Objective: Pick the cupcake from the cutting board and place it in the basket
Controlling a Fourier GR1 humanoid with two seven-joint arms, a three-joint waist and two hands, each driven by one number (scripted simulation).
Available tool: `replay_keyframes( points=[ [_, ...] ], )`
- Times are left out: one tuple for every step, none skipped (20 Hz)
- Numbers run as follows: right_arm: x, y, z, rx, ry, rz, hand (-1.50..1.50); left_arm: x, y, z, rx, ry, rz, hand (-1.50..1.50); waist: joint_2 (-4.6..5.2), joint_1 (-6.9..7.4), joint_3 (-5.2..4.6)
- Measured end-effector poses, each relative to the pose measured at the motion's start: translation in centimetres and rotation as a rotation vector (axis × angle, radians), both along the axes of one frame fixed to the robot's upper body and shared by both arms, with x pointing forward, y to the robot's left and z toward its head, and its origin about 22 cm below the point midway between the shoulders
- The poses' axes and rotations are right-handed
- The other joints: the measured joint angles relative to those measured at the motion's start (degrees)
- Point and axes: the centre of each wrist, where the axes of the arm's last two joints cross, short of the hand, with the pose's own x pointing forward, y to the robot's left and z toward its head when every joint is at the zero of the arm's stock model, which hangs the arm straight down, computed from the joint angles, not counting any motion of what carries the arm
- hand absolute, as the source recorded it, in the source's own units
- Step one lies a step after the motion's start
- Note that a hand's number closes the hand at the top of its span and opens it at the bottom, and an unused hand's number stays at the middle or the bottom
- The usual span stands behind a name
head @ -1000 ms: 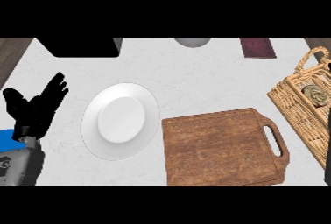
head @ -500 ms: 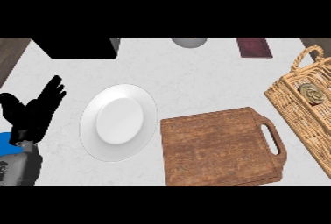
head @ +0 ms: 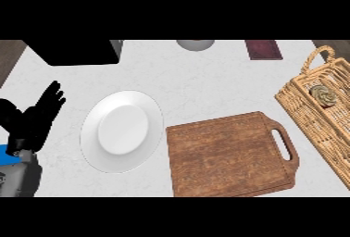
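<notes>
The pale counter (head: 205, 78) carries a wooden cutting board (head: 229, 159), its handle toward the wicker basket (head: 304, 115) just to its right. What looks like the cupcake (head: 324, 95), small and swirled, sits inside the basket, up and right of the board. A white plate (head: 123, 129) lies just left of the board. Far left of it, the left hand (head: 31, 118) rests with fingers straight and spread wide, holding nothing.
</notes>
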Motion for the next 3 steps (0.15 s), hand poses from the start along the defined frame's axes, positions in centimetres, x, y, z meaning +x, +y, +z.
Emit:
replay_keyframes(
  points=[
    [-1.3,0.0,0.0,0.009,0.011,0.015,-1.5,-0.1,-0.1,0.0,0.002,-0.001,0.001,0.0,-0.02,-0.09,0.01],
    [-2.3,-0.1,-0.4,0.014,0.039,0.009,-1.5,-0.2,0.1,0.0,-0.001,0.001,0.004,0.0,-0.05,-0.14,-0.01],
    [-3.1,-0.3,-0.8,0.013,0.082,-0.003,-1.5,-0.2,0.1,-0.1,-0.002,-0.002,0.006,0.0,-0.07,-0.27,0.0]
  ],
)
